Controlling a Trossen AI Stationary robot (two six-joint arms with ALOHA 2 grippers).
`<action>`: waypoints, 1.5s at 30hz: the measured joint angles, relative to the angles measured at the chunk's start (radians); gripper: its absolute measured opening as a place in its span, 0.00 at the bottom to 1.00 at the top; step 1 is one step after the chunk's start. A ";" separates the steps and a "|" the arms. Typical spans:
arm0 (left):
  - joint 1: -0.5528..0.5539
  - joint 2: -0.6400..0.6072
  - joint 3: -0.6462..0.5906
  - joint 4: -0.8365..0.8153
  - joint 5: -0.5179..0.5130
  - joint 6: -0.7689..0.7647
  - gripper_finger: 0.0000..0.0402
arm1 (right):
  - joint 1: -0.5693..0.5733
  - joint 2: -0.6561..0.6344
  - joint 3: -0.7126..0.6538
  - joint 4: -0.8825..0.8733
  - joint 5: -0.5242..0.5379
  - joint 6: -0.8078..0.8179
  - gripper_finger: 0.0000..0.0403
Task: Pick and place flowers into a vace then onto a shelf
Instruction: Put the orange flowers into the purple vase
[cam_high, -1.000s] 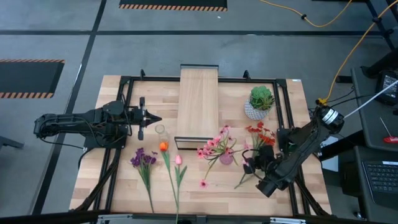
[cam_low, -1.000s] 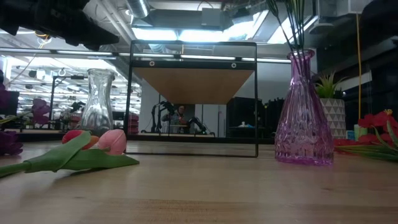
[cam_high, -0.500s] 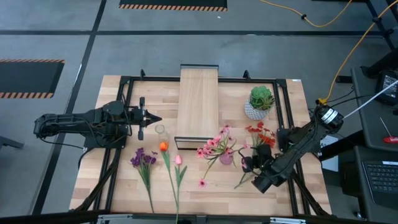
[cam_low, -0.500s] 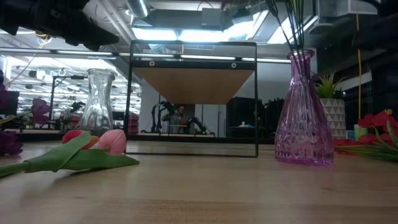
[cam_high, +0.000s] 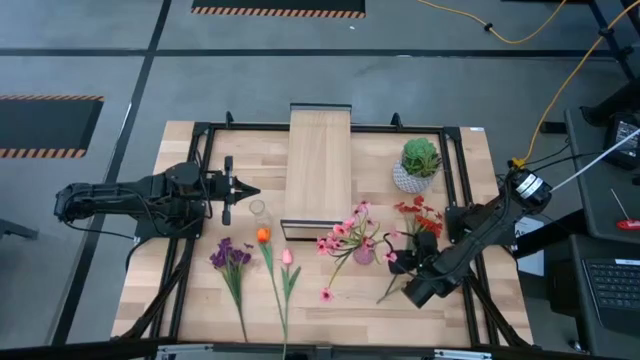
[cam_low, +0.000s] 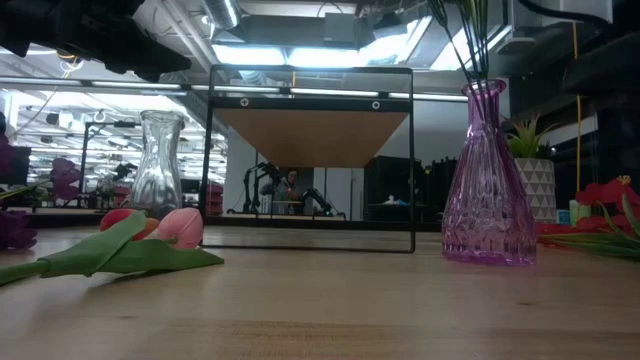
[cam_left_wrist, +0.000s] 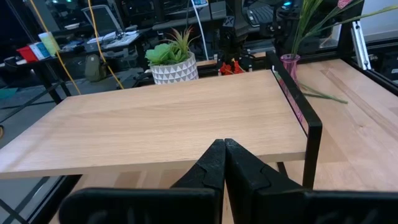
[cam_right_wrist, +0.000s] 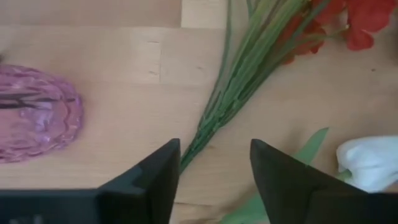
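Done: pink blossoms (cam_high: 345, 233) in purple vase (cam_high: 363, 254), near the shelf (cam_high: 318, 170).
Left: red blooms (cam_high: 418, 214), tulips, purple cluster on counter (cam_high: 200, 290).
My right pincer (cam_right_wrist: 214, 163): wide, empty, over red stems.
Left pincer (cam_left_wrist: 224, 163): closed, idle.

Bare table (cam_high: 360, 300) lies open nearside of the purple vase (cam_high: 364, 254); red blooms (cam_high: 420, 214) crowd its right.

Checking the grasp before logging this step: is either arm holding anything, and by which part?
Nothing is held. The right gripper hangs open over the red flower's stem; the left gripper is shut on nothing.
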 joint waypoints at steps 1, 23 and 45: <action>0.000 0.000 0.000 0.000 0.000 0.000 0.01 | -0.005 0.000 0.000 0.000 -0.002 0.013 0.51; 0.000 0.000 0.000 -0.005 0.000 0.016 0.01 | -0.123 0.121 0.000 0.010 -0.032 0.051 0.57; 0.000 0.000 0.000 -0.004 0.000 0.016 0.01 | -0.173 0.254 0.003 0.022 -0.079 0.052 0.51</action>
